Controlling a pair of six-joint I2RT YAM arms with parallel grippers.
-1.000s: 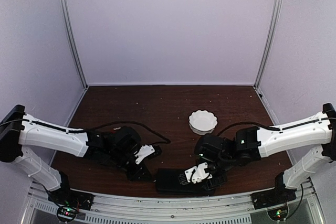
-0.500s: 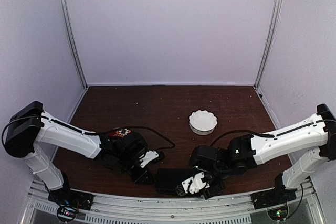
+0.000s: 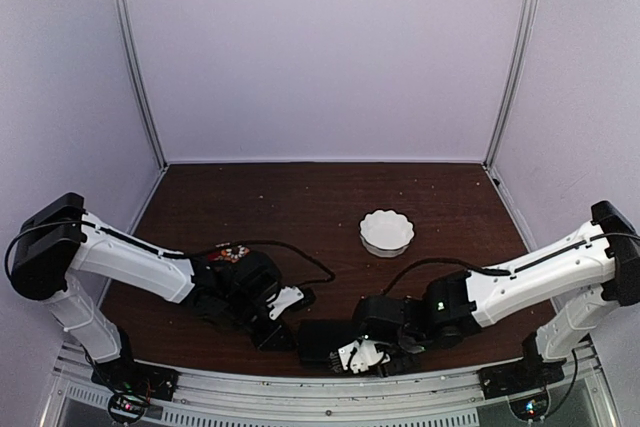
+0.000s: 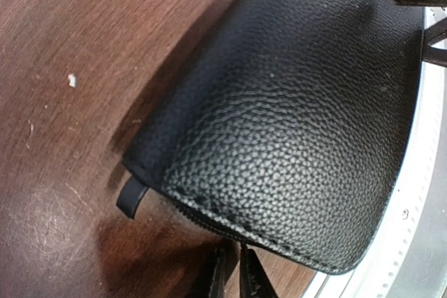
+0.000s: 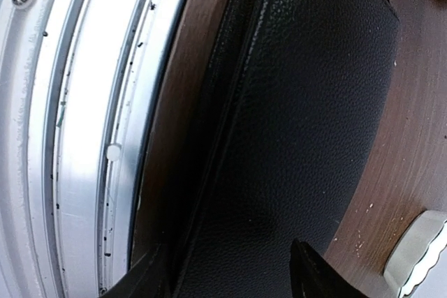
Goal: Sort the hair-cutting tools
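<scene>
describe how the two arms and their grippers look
The left arm and right arm are both built of white shell links joined by bulky black joints, and a thin black cable loops along each. The left gripper and right gripper have white bodies and black fingers. A green light shows near the right wrist, a reddish patch near the left.

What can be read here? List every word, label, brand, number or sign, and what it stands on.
No readable text in any view.
Case: plain black grained surface, no logo or label.
Plate: no print visible.
Left arm and right arm: no lettering that can be read at this size.
</scene>
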